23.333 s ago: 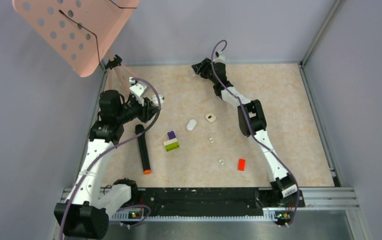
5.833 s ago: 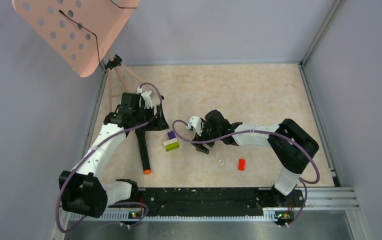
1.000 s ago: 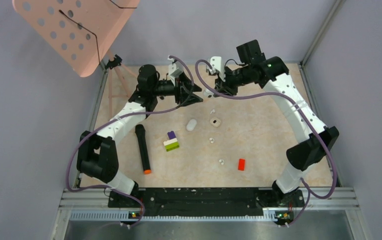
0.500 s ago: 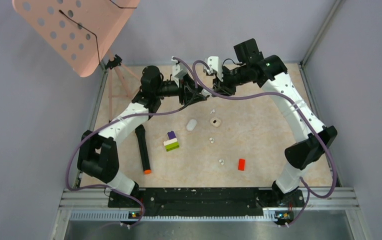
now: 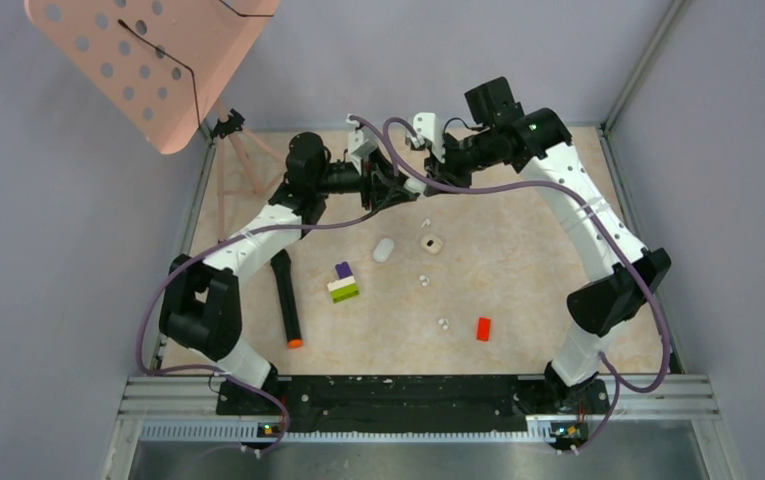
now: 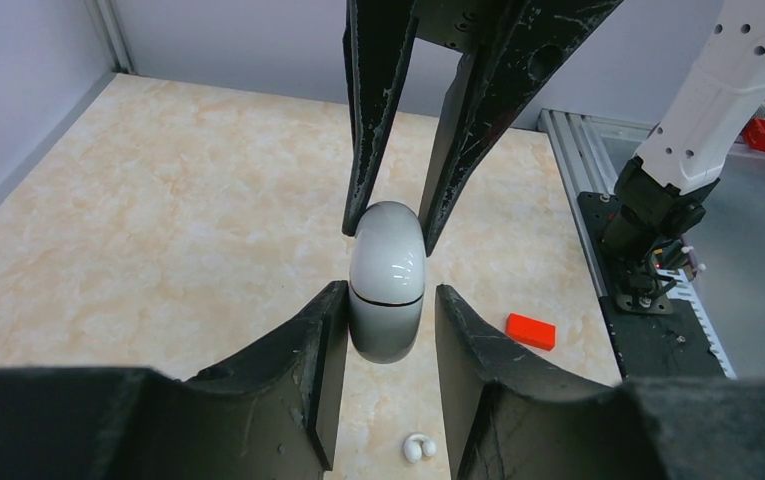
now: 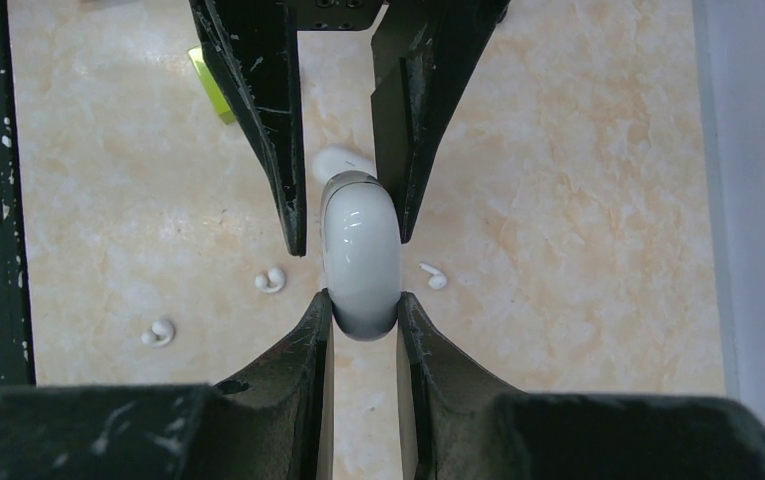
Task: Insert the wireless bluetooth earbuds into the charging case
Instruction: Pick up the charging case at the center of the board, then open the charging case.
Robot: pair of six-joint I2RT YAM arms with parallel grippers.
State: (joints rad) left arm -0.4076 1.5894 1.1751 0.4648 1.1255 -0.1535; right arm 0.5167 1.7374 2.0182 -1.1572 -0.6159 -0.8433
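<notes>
A closed white charging case [image 6: 388,280] hangs in the air above the back of the table, between my two grippers. My right gripper [image 7: 362,297] is shut on one end of it [image 7: 360,260]. My left gripper [image 6: 388,291] is open around the other end, with a gap at one finger. In the top view the two grippers [image 5: 405,186] [image 5: 424,183] meet tip to tip. Three tiny white earbuds lie on the table [image 5: 425,220] [image 5: 424,281] [image 5: 443,324]. One earbud [image 6: 416,448] shows below my left fingers.
A white pebble-shaped case [image 5: 384,249] and a small open case [image 5: 430,242] lie mid-table. A purple, white and green brick stack [image 5: 343,284], a black marker [image 5: 285,297] and a red brick [image 5: 483,328] lie nearer the front. A pink perforated stand [image 5: 148,60] rises at the back left.
My left gripper has moved right and its open fingers now stand around the case held by my right gripper. My right gripper has risen to meet it.
</notes>
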